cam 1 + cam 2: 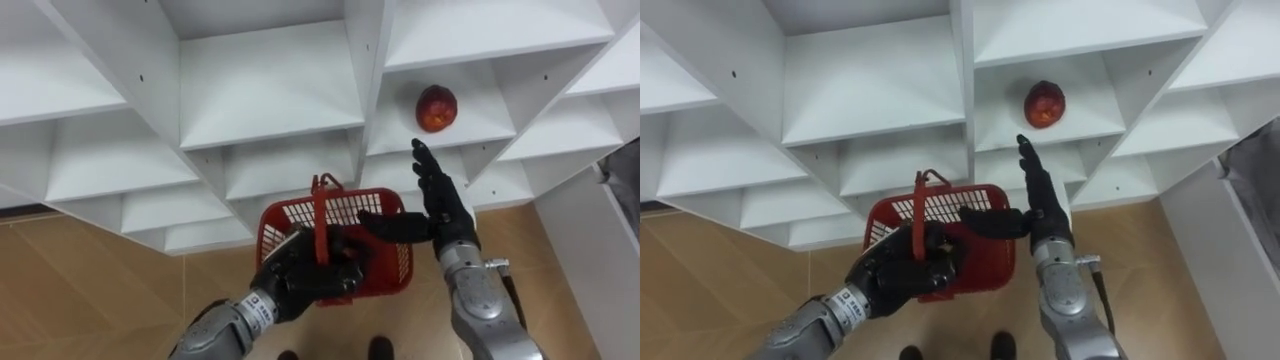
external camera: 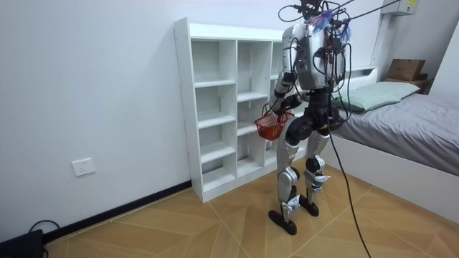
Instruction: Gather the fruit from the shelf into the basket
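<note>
A red fruit lies on a white shelf of the closet, in a compartment right of the middle upright. My right hand is open, fingers straight and pointing up at the fruit, a short way below it and not touching. My left hand is shut on the handle of a red mesh basket, held in front of the lower shelves. What lies inside the basket I cannot tell.
I stand upright facing the white open-shelved closet on a wooden floor. The other compartments in view look bare. A bed stands at the room view's right, behind me. A white wall panel runs down at the right.
</note>
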Available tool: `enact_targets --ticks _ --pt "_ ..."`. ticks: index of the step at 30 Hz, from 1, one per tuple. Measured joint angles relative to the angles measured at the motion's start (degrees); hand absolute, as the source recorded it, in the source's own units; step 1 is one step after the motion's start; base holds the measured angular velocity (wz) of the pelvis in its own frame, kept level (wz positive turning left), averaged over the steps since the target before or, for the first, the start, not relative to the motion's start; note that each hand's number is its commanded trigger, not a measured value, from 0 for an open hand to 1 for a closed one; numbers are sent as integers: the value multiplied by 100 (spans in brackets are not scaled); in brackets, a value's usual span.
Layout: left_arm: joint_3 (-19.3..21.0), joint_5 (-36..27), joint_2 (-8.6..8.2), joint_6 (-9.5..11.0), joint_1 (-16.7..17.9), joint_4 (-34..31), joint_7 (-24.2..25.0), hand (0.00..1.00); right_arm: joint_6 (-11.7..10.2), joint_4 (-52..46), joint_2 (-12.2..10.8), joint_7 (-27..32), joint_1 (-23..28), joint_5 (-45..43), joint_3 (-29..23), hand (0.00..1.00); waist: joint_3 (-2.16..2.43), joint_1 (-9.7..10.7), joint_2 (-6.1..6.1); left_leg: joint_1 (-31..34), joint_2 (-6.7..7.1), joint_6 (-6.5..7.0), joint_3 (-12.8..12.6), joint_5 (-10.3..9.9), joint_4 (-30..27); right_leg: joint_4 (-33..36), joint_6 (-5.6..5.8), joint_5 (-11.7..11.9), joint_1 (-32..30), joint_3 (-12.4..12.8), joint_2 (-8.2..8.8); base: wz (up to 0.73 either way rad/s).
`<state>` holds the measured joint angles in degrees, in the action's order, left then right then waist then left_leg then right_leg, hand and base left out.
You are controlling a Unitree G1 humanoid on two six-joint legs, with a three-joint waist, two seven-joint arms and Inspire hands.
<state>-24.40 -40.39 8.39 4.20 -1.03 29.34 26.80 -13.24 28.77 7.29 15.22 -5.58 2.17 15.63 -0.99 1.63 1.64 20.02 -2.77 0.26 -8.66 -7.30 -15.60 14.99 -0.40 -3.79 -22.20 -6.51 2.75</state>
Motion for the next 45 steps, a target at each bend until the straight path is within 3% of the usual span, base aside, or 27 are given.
enact_targets --ticks 10,24,33,38,45 --pt "-3 2 -95 0 132 0 -2 100 -57 -485 2 602 127 -301 0 0 49 22 25 13 -18 0 -84 0 -9 60 -8 8 -75 86 -19 -3" --pt "76 4 -103 0 211 0 -36 100 -57 -433 18 994 144 -958 -13 0 46 -19 20 19 -49 -18 -71 8 1 -1 -40 32 -42 -23 -20 1" --pt "282 130 -47 1 190 1 -46 100 -56 -408 55 1213 -9 -1183 -373 0 -22 -15 -84 36 -39 -20 0 10 20 -56 -31 23 11 -119 1 5" --pt "306 505 30 -5 155 1 -105 100 -43 -96 248 1227 -285 -1198 -409 0 -30 0 -99 60 -41 -20 9 10 29 -112 -31 24 18 -152 -1 1" --pt "507 511 50 -24 70 1 -106 100 85 19 294 1229 -364 -1400 -581 0 -100 -3 -220 71 -40 -20 4 10 28 -127 -28 15 11 -144 -1 0"
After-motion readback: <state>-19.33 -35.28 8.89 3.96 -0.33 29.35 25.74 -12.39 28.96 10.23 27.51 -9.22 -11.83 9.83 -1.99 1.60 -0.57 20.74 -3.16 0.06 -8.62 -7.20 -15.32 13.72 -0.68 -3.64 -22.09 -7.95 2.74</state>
